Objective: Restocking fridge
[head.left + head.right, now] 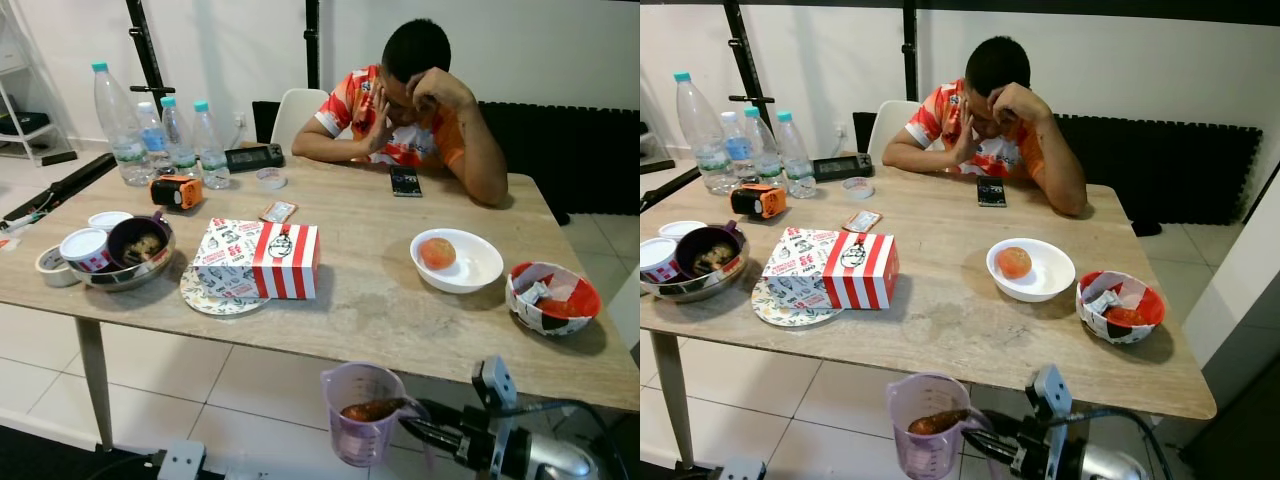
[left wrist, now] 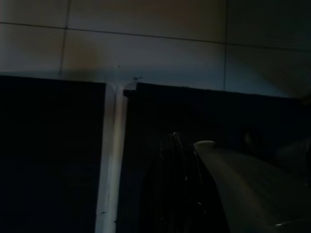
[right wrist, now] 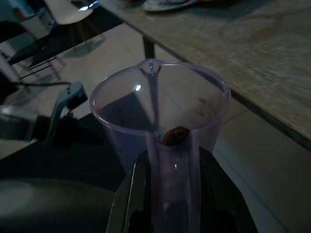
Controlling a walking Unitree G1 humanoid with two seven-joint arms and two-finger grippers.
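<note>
- Right tool (image 1: 425, 425) reaches in just beyond the near edge of the bench, its black fingers (image 3: 141, 194) pinching the handle of a clear purple measuring jug (image 1: 360, 412), which it holds upright in the air over the tiled floor (image 1: 240, 385); a little reddish-brown food lies inside the jug.
- Left tool: the left wrist view is very dark, and whether the fingers are spread or pressed together cannot be told.
- Wooden bench (image 1: 370, 290) spans the scene, with a person (image 1: 410, 100) seated at its far side, head propped on both hands, a black phone (image 1: 405, 181) lying just in front of them.
- Four clear water bottles (image 1: 120, 125) with teal caps stand at the bench's far left corner, an orange and black device (image 1: 177, 191) near them.
- Red-and-white striped takeaway box (image 1: 285, 260) sits on a patterned plate (image 1: 215, 292) near the middle of the bench.
- Metal bowl (image 1: 125, 272) at the left edge carries a dark cup and white tubs.
- White bowl (image 1: 458, 260) to the right holds an orange round fruit (image 1: 437, 252).
- Red paper-wrapped bowl (image 1: 552, 297) stands close to the right end of the bench.
</note>
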